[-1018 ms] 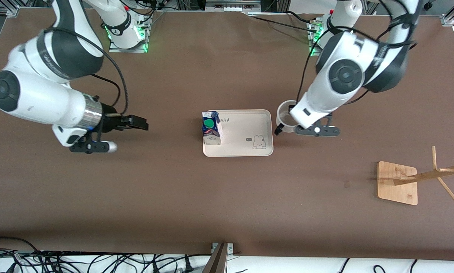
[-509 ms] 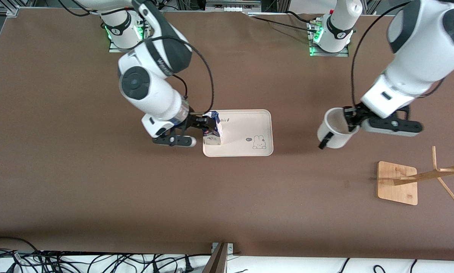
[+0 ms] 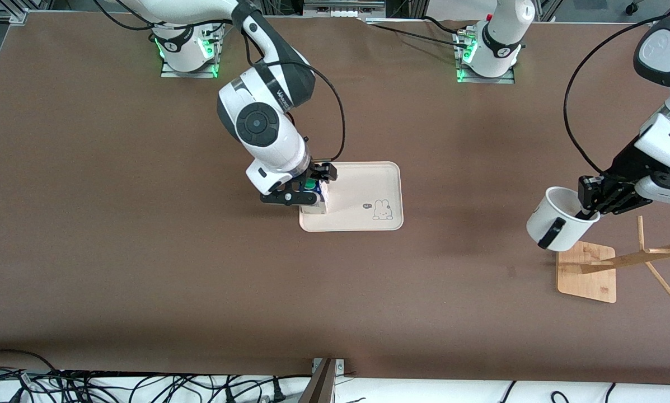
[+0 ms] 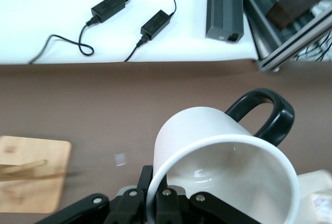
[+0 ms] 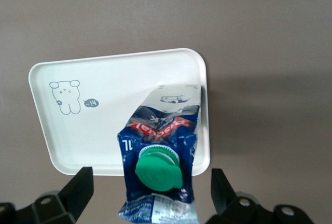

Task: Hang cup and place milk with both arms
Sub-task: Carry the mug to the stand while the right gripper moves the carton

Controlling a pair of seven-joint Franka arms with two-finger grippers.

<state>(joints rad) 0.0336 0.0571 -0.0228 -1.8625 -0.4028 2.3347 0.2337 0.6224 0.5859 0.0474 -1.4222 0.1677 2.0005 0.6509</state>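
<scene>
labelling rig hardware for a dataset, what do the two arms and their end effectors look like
Both are white jointed arms with dark grey joint bands and round dark grey joint caps. The right arm carries small white lettering on its grey band and a silver ring at the wrist; the left arm shows a silver ring too. Black cables loop along each. The right end effector and left end effector are black, two-fingered. Green lights glow at both bases.

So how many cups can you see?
1. The cup is up in the air, tilted, held by its rim in the left gripper, over the table beside the wooden rack. None on the tray; none seems hidden.
</scene>
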